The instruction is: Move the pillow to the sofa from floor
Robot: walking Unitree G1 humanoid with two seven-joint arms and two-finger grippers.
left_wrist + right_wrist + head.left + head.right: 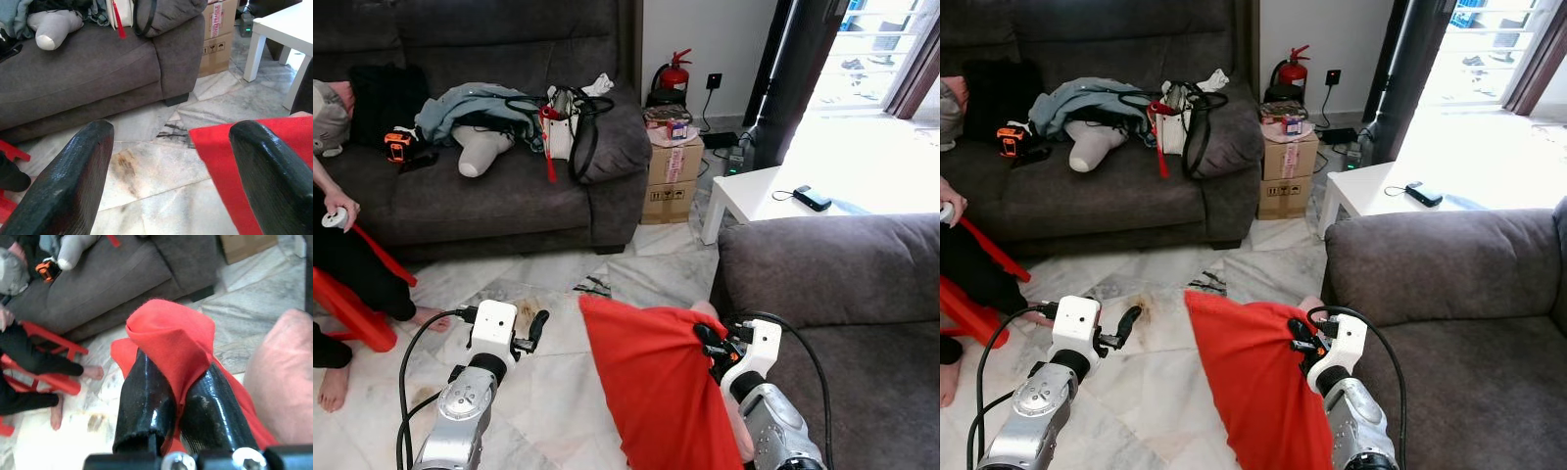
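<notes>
A: We log the carry step. The right gripper is clamped on a fold of the red cover of the pillow; in the right wrist view both black fingers pinch the cloth between them, with a bunch of fabric standing proud beyond the tips. The pillow hangs off the floor, draped below and to the inner side of that gripper. The pink inner cushion shows just beside the gripper on its outer side.

B: Agreed. We judge the grip to be on cover cloth alone, not on the stuffing, so the load can swing or the cover can slip. To do this well we keep the clamp tight, lift high enough that the hanging edge passes the armrest of the near sofa, which lies just ahead and outward of the gripper, then carry across over the seat before letting go.

A: Pose: the right forearm reaches forward and up, wrist raised, fingers pointing ahead and inward toward the far sofa. The left gripper hangs apart from the pillow on the far side of it, fingers spread wide and holding nothing, above the marble floor.

B: Risk we note: the red edge sits near one left finger in the left wrist view, though we cannot tell if they touch. A seated person is well off beyond the left gripper.
</notes>
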